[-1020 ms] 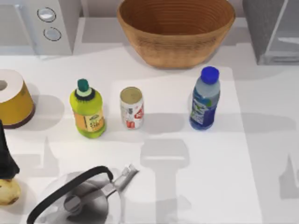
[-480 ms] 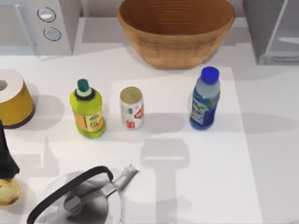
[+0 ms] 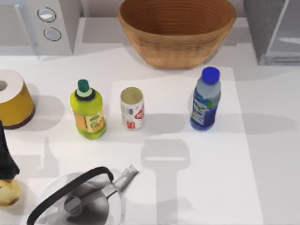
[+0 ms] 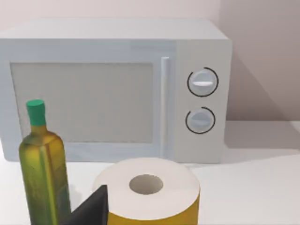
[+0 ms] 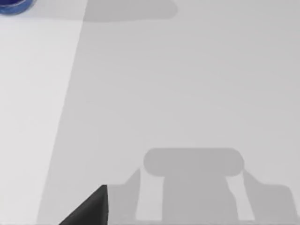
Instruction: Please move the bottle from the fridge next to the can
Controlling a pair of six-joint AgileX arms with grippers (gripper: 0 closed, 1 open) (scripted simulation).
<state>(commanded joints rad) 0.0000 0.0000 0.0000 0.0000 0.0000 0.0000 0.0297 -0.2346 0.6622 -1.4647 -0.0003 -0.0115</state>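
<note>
The bottle (image 3: 205, 101), pale blue with a blue cap, stands upright on the white table, in front of the basket's right side. The can (image 3: 132, 108) stands upright to its left, a clear gap between them. The fridge (image 3: 274, 30) is at the back right corner. The bottle's blue base (image 5: 10, 4) shows in the right wrist view, far from a dark part of my right gripper (image 5: 89, 211). A dark part of my left gripper (image 4: 91, 211) sits close to a paper roll (image 4: 150, 190); my left arm (image 3: 5, 157) is at the table's left edge.
A yellow-green bottle (image 3: 87, 110) stands left of the can. A wicker basket (image 3: 176, 28) is at the back centre and a microwave (image 3: 42, 23) at the back left. A kettle (image 3: 79, 199) sits front left. A green-capped oil bottle (image 4: 42, 173) stands by the roll (image 3: 11, 98).
A shadow at the table's front right edge has slid out of the top view. The bottle, the can and the other objects have not moved.
</note>
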